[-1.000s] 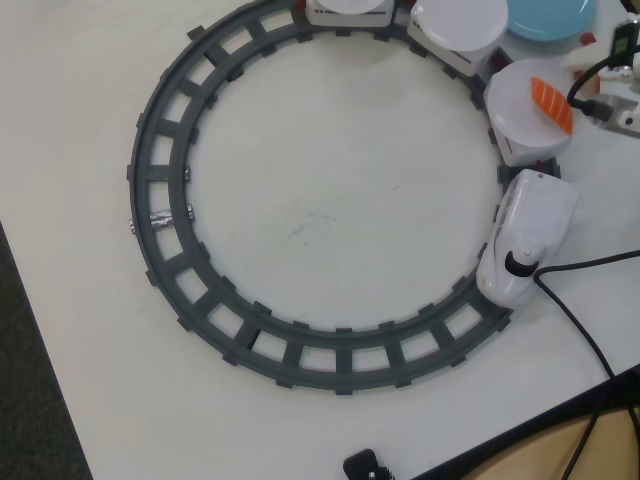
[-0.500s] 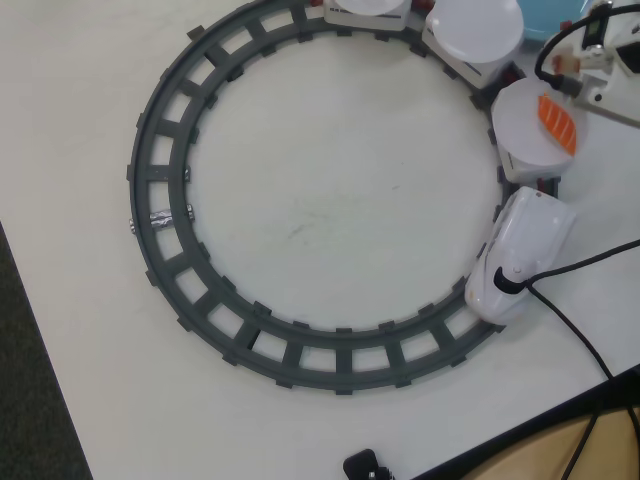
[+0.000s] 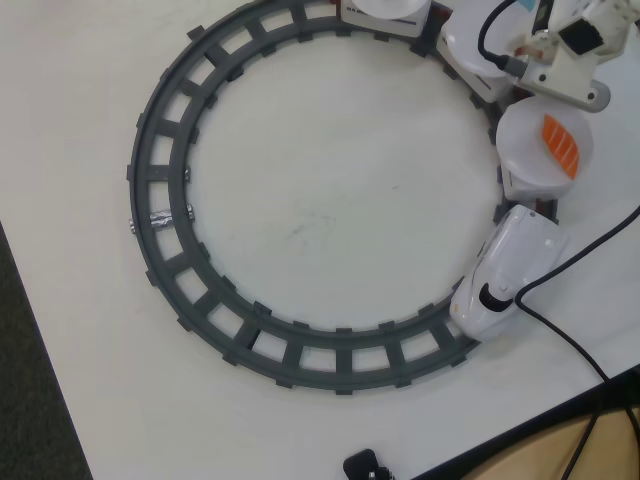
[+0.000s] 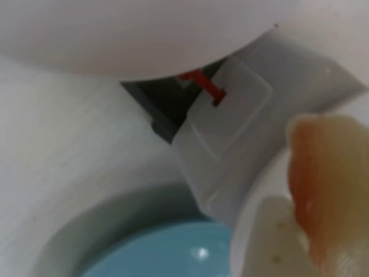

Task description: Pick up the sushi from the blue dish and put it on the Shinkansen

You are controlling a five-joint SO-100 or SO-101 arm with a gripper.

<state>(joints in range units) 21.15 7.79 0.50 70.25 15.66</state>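
Sushi transfer, arm at far right of the overhead view
Your gripper (image 4: 300, 231) is clamped on a sushi piece (image 4: 323, 190) above the blue dish (image 4: 167, 254); another sushi (image 3: 561, 144) already rides the Shinkansen (image 3: 510, 265), so keep yours clear

overhead: looks straight down on track (image 3: 200, 250) | wrist: close-up, blue dish (image 4: 167, 251)

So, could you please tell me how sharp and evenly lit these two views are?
Overhead view: evenly lit and sharp, the grey track and orange sushi crisp, with slight glare on the white train. Wrist view: very close and soft, the blue dish and the sushi piece blurred.
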